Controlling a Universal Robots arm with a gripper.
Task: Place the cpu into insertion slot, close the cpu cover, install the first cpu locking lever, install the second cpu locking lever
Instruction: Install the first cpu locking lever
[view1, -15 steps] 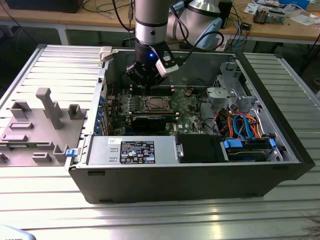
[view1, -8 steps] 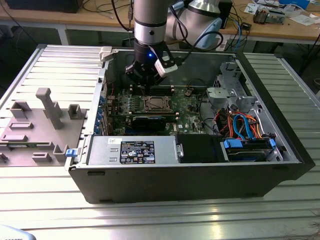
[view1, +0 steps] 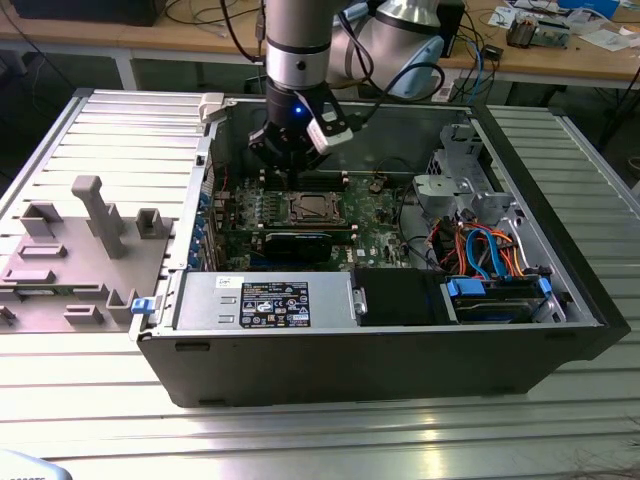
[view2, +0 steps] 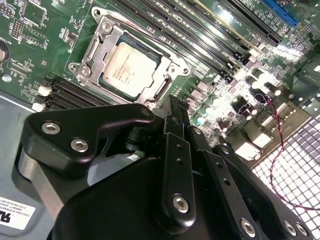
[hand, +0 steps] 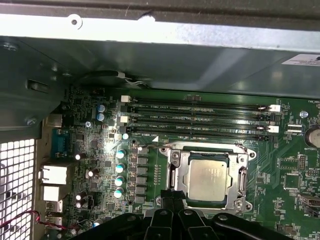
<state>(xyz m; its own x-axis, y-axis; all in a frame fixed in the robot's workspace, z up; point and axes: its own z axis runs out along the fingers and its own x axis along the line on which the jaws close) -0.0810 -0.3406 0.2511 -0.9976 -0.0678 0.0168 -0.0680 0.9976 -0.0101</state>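
The cpu (hand: 210, 180) lies flat in the insertion slot (hand: 241, 151), its dull silver top facing up; both wrist views and the exterior view show it (view2: 131, 68) (view1: 308, 208). The silvery cpu cover (hand: 176, 176) is folded down around the chip, which shows through its window. My gripper (hand: 173, 195) hangs over the green board just beside the socket's edge, above it and apart from it. Its black fingers (view2: 175, 112) are pressed together and hold nothing. In the exterior view the gripper (view1: 290, 168) sits behind the socket inside the open computer case.
Long memory slots (hand: 200, 117) run beside the socket. A black expansion card (view1: 295, 243) and the power supply (view1: 265, 300) lie in front of it. A drive cage with blue and orange cables (view1: 480, 250) is at the exterior view's right. A grey fixture (view1: 90, 230) stands outside the case.
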